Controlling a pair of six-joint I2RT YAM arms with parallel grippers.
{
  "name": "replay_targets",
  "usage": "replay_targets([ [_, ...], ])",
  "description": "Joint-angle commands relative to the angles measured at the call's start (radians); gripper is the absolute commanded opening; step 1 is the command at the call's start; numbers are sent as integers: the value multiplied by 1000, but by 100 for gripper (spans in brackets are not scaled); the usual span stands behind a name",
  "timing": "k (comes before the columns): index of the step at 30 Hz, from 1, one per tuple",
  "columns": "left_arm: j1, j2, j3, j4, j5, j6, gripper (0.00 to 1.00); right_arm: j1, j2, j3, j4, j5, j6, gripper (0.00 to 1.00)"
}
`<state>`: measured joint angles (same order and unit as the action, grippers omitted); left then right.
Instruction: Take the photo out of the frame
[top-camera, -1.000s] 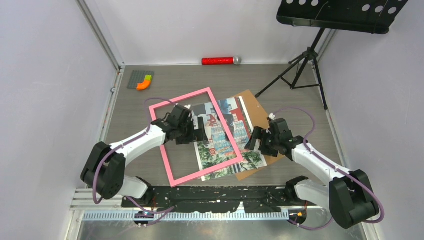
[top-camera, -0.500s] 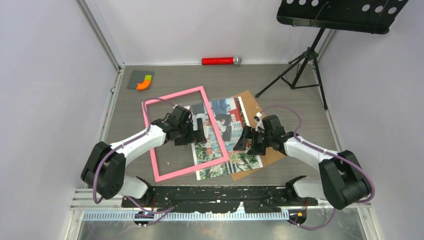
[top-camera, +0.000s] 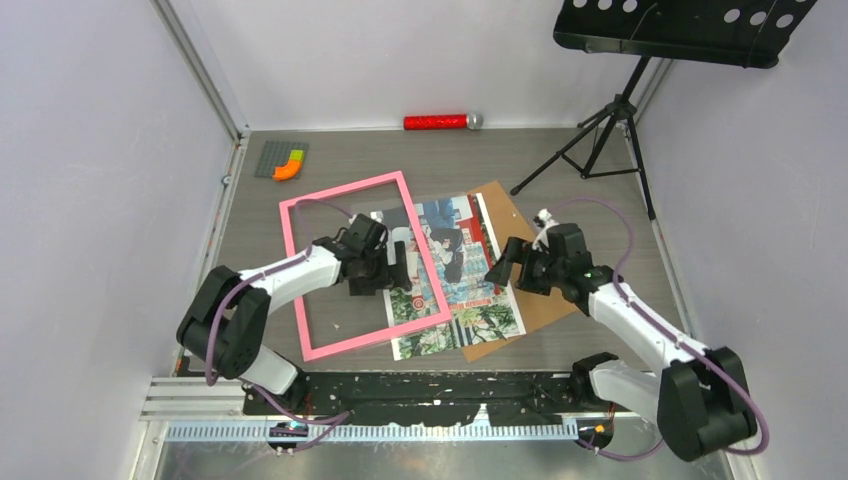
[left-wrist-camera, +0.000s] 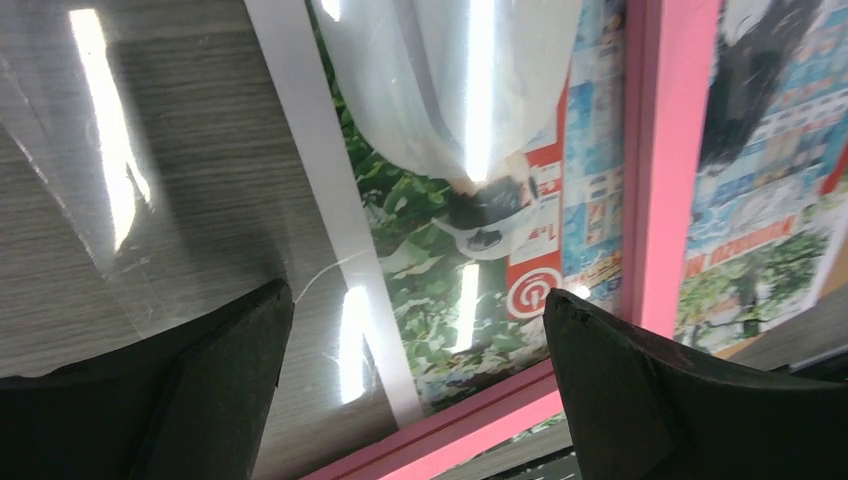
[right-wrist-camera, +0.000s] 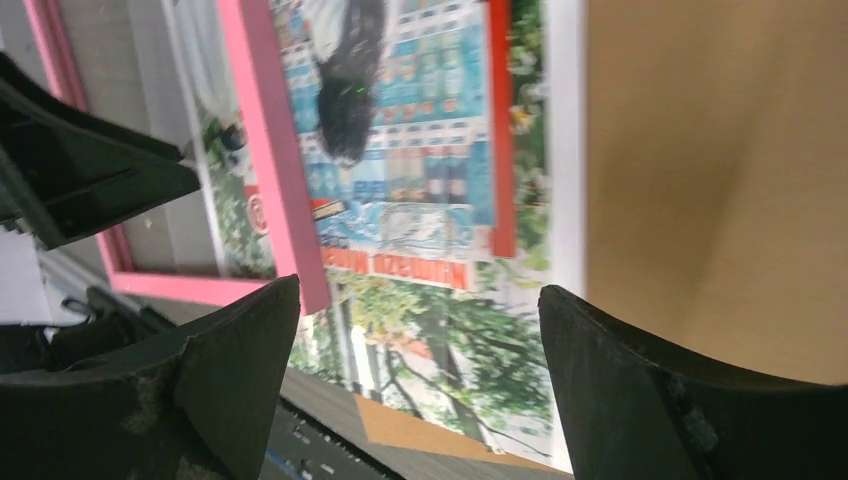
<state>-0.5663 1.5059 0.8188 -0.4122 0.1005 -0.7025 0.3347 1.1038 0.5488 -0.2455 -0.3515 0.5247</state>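
The pink frame (top-camera: 340, 190) lies flat at centre left, and its right rim crosses the photo (top-camera: 470, 290). The photo is a colourful print that lies mostly outside the frame, on the brown backing board (top-camera: 497, 207). My left gripper (top-camera: 398, 266) is open just above the frame's glossy clear pane, near the right rim. Its wrist view shows the gripper (left-wrist-camera: 415, 300), the rim (left-wrist-camera: 665, 150) and the photo (left-wrist-camera: 440, 260) under the pane. My right gripper (top-camera: 505, 268) is open and empty above the photo's right part. Its wrist view shows the gripper (right-wrist-camera: 418, 290), the photo (right-wrist-camera: 430, 200), the frame (right-wrist-camera: 270, 150) and the board (right-wrist-camera: 700, 150).
A red cylinder with a silver end (top-camera: 437, 122) lies at the back wall. A grey baseplate with an orange and green piece (top-camera: 281, 160) sits at the back left. A black music stand on a tripod (top-camera: 600, 130) stands at the back right. Walls close in on both sides.
The frame has slid left, so more of the photo lies bare. My right gripper reached in over the photo, then drew back to the right.
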Motion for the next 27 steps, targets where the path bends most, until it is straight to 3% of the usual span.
replay_targets([
  [1, 26, 9, -31, 170, 85, -24, 100, -54, -73, -63, -90, 89, -18, 94],
  [8, 27, 50, -53, 150, 69, -23, 100, -64, -25, -105, -153, 247, 36, 94],
  [17, 29, 118, -76, 151, 89, -31, 100, 19, 139, -140, 134, -112, 69, 92],
  [25, 31, 137, -89, 159, 98, -26, 100, 32, 212, -128, 368, -228, 157, 91],
  [27, 33, 141, -89, 161, 101, -27, 100, 33, 189, -107, 336, -209, 139, 90],
])
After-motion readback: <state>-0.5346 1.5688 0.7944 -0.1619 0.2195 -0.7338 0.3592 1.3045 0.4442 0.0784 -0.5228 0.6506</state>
